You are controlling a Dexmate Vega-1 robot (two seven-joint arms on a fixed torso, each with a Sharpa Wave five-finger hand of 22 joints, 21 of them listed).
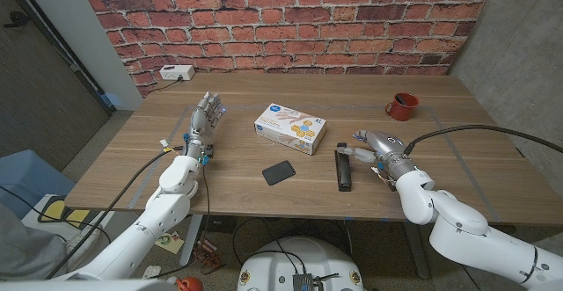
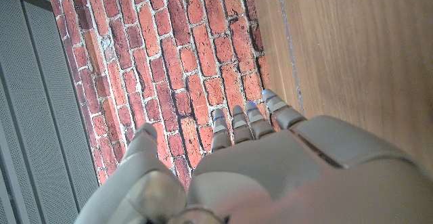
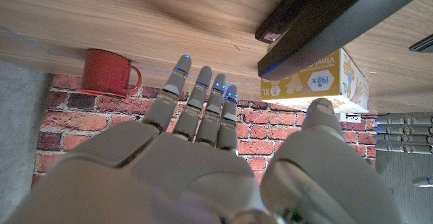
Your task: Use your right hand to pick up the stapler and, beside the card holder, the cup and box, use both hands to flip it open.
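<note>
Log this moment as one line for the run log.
stapler: on table, not held | right hand: open, beside stapler | left hand: open, idle | step: pickup pending

A wooden table (image 1: 220, 194) stands against a red brick wall (image 1: 290, 18).

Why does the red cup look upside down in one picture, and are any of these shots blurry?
Right wrist view: the camera is turned, so the cup hangs from the table; the close right hand looks soft. Left wrist view: the left hand is blurred too. Head view: sharp, evenly lit, faint shadows.
</note>
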